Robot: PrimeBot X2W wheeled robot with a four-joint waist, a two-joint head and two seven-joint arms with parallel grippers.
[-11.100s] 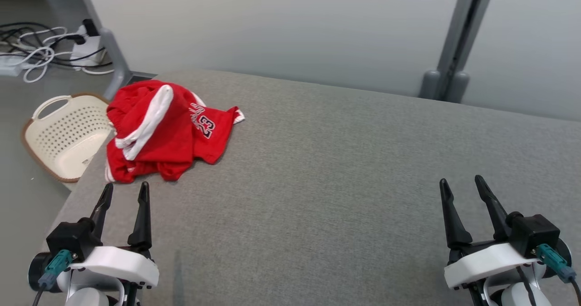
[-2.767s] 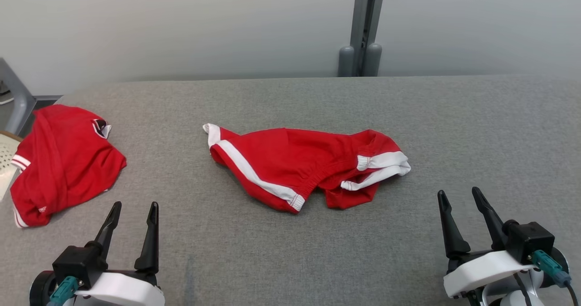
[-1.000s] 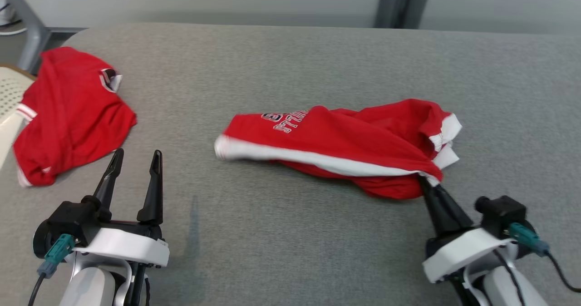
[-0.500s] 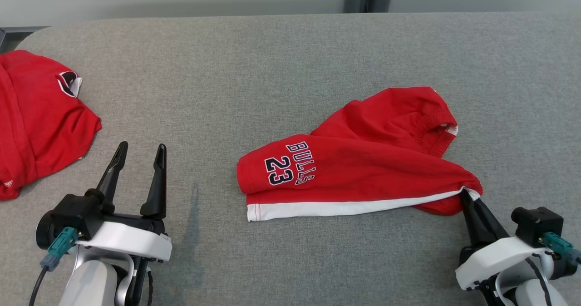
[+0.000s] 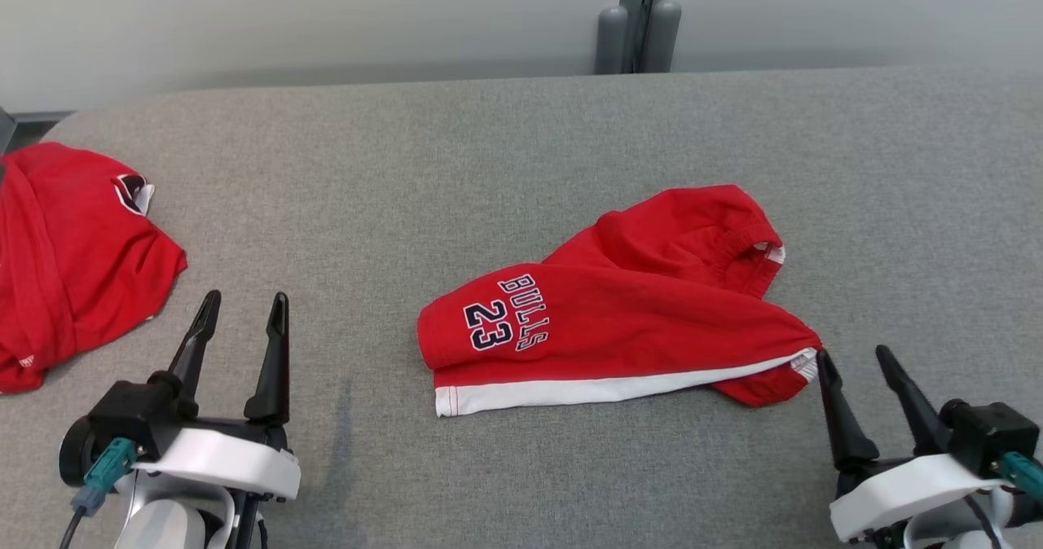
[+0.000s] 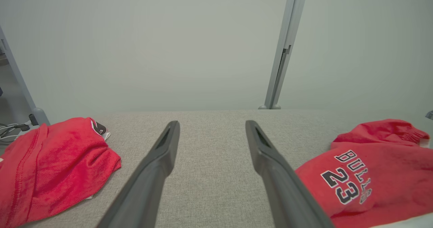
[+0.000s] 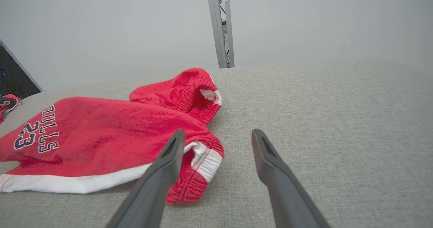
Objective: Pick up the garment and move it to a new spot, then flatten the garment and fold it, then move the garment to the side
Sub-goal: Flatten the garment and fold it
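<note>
Head view, red shorts (image 5: 619,321) crumpled on grey table (image 5: 489,150), right gripper (image 5: 852,352) wide apart, empty, just beside them, left gripper (image 5: 247,296) wide, empty, near red shirt (image 5: 73,248).

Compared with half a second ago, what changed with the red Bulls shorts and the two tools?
The right tool let go of the red shorts at the waistband corner; its jaws now stand open beside it, and the shorts lie on the grey table. Unchanged: left tool open and idle, red shirt at the far left.
</note>
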